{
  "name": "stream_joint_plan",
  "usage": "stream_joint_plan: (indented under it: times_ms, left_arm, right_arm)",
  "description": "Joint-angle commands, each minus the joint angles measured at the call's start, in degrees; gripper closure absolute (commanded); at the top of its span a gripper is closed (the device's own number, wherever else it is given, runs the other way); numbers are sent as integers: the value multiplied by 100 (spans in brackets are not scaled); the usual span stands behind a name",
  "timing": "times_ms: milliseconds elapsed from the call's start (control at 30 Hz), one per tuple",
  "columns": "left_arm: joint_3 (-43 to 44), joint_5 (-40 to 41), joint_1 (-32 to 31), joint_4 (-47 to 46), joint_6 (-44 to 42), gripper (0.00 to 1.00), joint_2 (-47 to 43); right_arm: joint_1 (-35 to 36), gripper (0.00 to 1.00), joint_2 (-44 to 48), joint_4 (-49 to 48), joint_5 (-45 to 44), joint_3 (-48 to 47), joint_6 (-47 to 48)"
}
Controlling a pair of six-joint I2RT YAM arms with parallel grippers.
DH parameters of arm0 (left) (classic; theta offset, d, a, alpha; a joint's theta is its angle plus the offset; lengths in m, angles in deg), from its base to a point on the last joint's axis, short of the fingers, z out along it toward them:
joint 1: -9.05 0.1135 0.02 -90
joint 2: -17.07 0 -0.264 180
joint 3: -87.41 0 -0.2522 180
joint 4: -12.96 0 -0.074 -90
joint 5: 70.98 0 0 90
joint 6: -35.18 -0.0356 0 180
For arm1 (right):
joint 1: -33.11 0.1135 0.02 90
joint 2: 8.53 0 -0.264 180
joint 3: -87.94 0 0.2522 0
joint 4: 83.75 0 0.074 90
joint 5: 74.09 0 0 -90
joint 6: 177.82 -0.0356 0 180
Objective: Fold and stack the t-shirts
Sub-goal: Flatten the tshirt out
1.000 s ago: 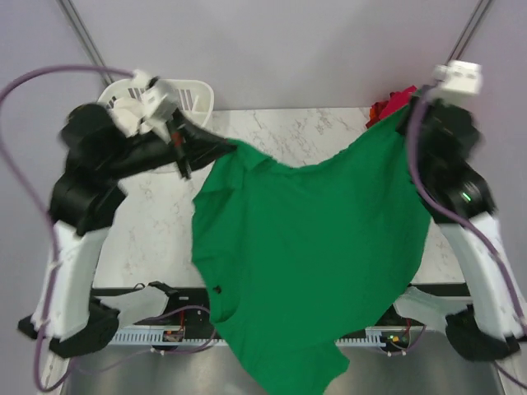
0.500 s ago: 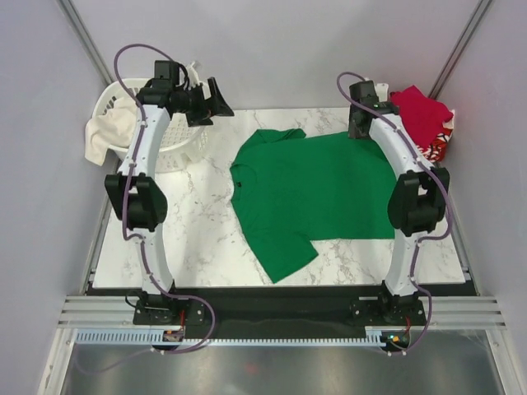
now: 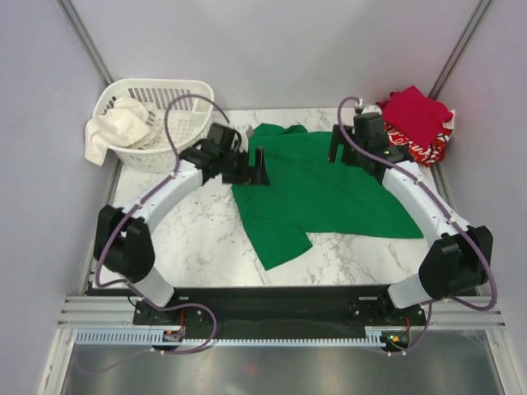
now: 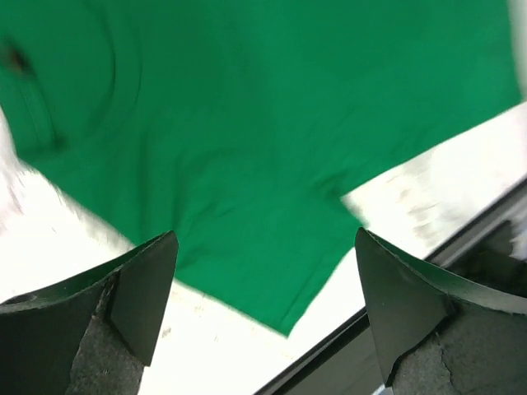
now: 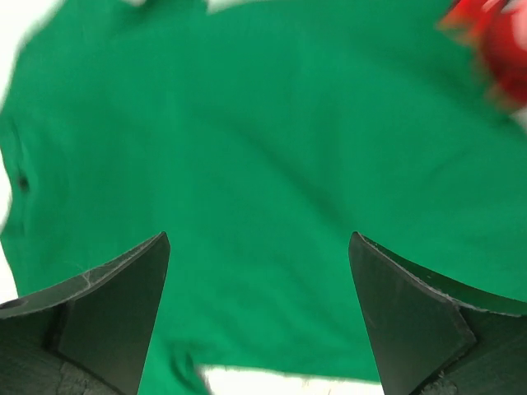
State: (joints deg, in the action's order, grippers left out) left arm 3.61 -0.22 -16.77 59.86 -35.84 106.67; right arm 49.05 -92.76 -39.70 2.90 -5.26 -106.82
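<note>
**Q:** What surface is shown, and how is it enclosed?

**A:** A white marble-patterned table is shown, enclosed by plain grey walls. The bases of both arms are seen bolted along its near edge.

**Q:** Where is the cloth found, reading from the near edge outward?

**A:** The green t-shirt is laid spread and unfolded on the table, somewhat right of centre. One flap of it is pointed toward the near edge, and bare marble is left on its left side.

**Q:** How are the tools held?

**A:** The left gripper is held at the shirt's left edge with its jaws spread wide and nothing clasped. In the left wrist view, green cloth, a strip of marble and the dark table edge are seen between the fingers. The right gripper is held over the far right part of the shirt, with its jaws likewise parted wide and nothing held. In the right wrist view, the gap is filled by green cloth lying below. Neither tool is touching the cloth.

**Q:** What is placed farthest back?

**A:** At the far left corner a white slatted basket is set, with a white cloth draped over its rim. At the far right corner the crimson t-shirt is piled on the red t-shirt with white print, just beside the green one.
</note>
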Motion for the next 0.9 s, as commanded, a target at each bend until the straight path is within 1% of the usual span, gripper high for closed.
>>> stream_joint_plan:
  times_ms: [0,133,233,333,467,533,667,800,867]
  left_arm:
    - [-868,623,-264,-545,509,5,391]
    - [-1212,791,-449,-914,659,5,741]
    - [-1230,755,-555,-1257,782,5,1058]
    - [-1133,878,-634,-1372,870,6,1296]
    - [-1229,1115,-713,-1425,1028,6,1569]
    - [-1430,1300,-766,-1425,1072,6,1578]
    - [-1853,1397,-775,-1425,1178,6,1464]
    - [-2476,1537,-827,-1443,1327,6,991]
    - [-2933,1678,-898,-1434,1432,7,727]
  right_arm:
    - [40,2,-15,-488,1282,761,-323]
    - [58,2,90,-743,1547,1736,-376]
    - [58,2,143,-918,1513,2176,-358]
    - [58,2,65,-1111,1486,2572,-376]
    - [110,2,-339,-1542,1486,2978,-472]
    - [215,2,-445,-1639,1521,3100,-499]
    - [654,2,-551,-1841,1372,3373,-621]
    - [919,2,-464,-1903,1451,3768,-753]
    - [1024,2,-271,-1965,1503,4111,-833]
